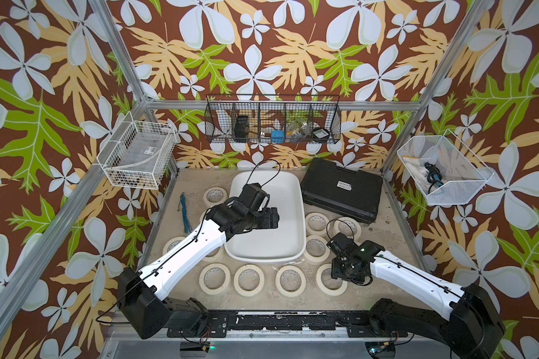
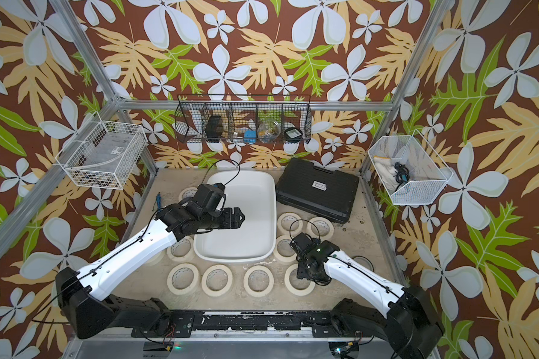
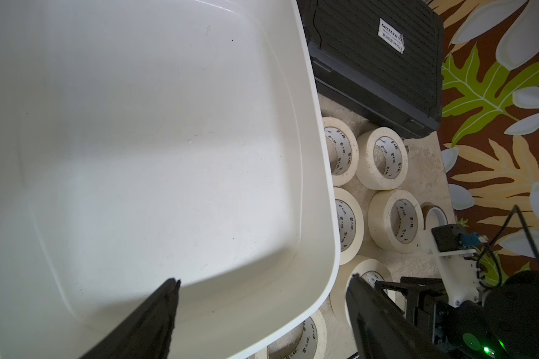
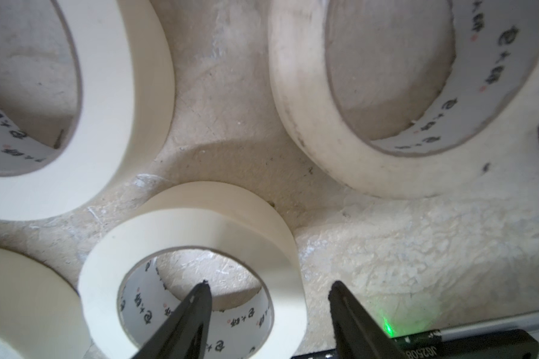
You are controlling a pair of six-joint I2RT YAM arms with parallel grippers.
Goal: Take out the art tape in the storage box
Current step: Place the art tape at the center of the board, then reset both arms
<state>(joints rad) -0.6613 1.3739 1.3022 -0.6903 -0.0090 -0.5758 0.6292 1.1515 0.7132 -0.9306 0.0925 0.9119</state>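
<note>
Your left end effector (image 3: 265, 279) hangs over the storage box (image 1: 288, 199) with its jaws wide apart. Your right end effector (image 4: 269, 283) is down at the box's 4 o'clock. Its jaws are apart and straddle the wall of one roll of art tape (image 4: 206, 217), one fingertip inside the core and one outside. The rolls in view lie flat on the counter (image 1: 262, 303), ringing the box from 3 through 6 to 10 o'clock. A black case (image 1: 343, 189) sits at 2 o'clock.

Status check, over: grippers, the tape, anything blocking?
Left gripper open over storage box. Right gripper open, straddling a tape roll's wall on the table. No roll visible in box. Nothing blocking.
</note>
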